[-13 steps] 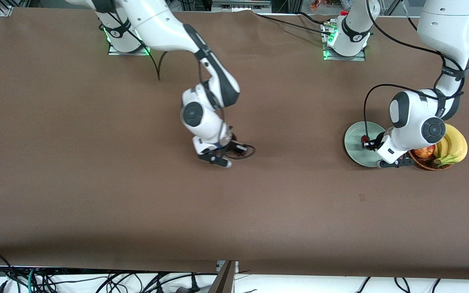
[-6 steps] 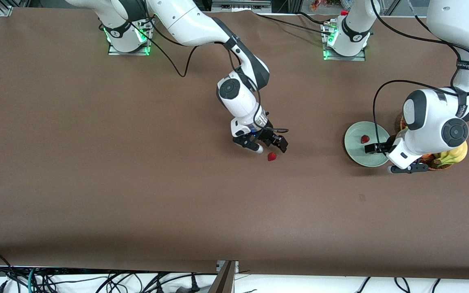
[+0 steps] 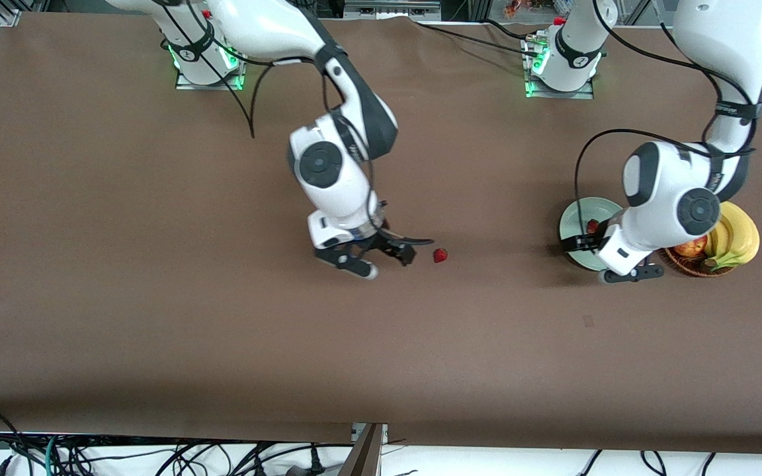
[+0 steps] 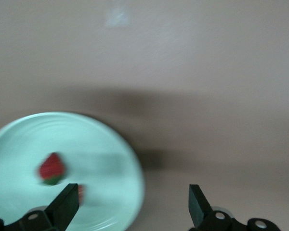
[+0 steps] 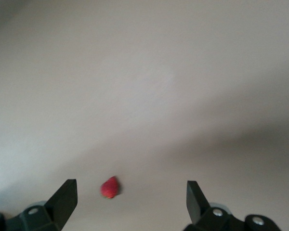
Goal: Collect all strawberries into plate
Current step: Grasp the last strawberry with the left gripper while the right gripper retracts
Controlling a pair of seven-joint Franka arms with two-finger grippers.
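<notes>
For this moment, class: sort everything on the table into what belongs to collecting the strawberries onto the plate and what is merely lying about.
Belongs to the job:
- strawberry on the plate
- loose strawberry on the table, toward the right arm's end from the plate
- mint-green plate
- left gripper, open over the plate's edge
- right gripper, open beside the loose strawberry

Lying about:
- wicker basket
- bananas
- apple

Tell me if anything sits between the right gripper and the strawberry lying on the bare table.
Nothing visible does. The right gripper, open, hangs just beside the strawberry, with only bare brown table between them.
</notes>
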